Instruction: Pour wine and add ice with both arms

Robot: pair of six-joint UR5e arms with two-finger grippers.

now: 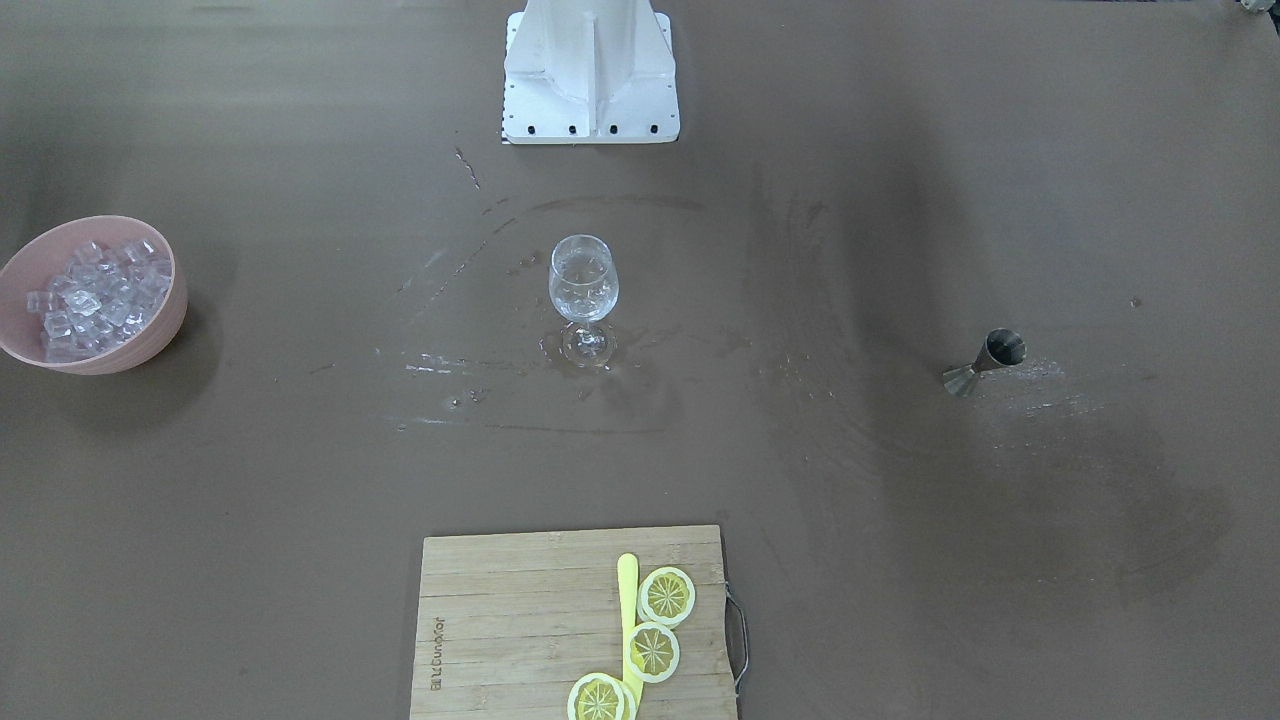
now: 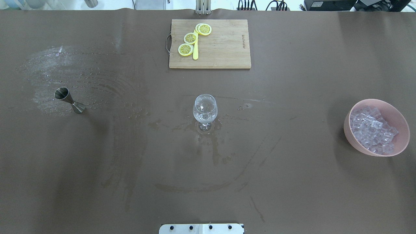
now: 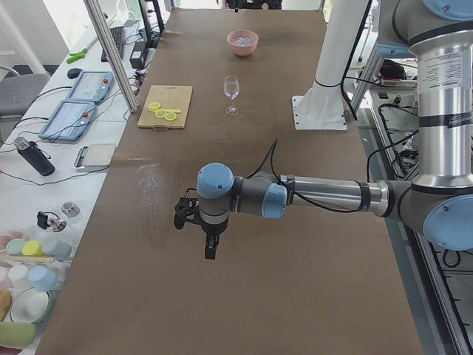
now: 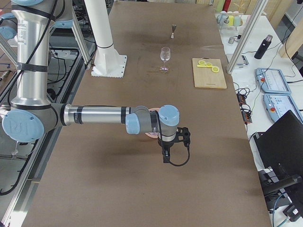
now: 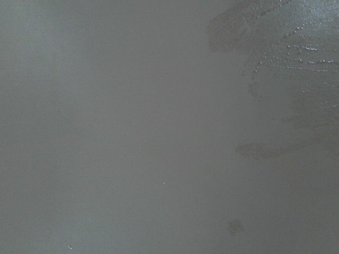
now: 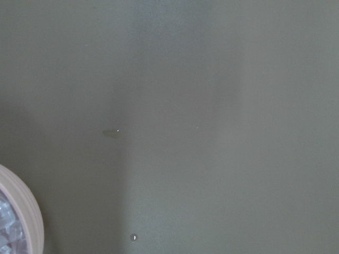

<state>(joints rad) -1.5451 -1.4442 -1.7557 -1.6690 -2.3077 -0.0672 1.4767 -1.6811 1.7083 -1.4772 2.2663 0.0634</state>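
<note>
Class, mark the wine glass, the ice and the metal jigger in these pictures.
wine glass [image 2: 205,109]: overhead exterior view, on its clear bowl.
ice [image 2: 373,130]: overhead exterior view, on the middle of the heap of cubes.
metal jigger [image 2: 71,101]: overhead exterior view, on its narrow waist.

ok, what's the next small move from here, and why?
Probably bring the left gripper across and down to the jigger. The jigger stands upright and untouched on the left side, the gripper hangs over bare table, and pouring into the wine glass likely comes first.
</note>
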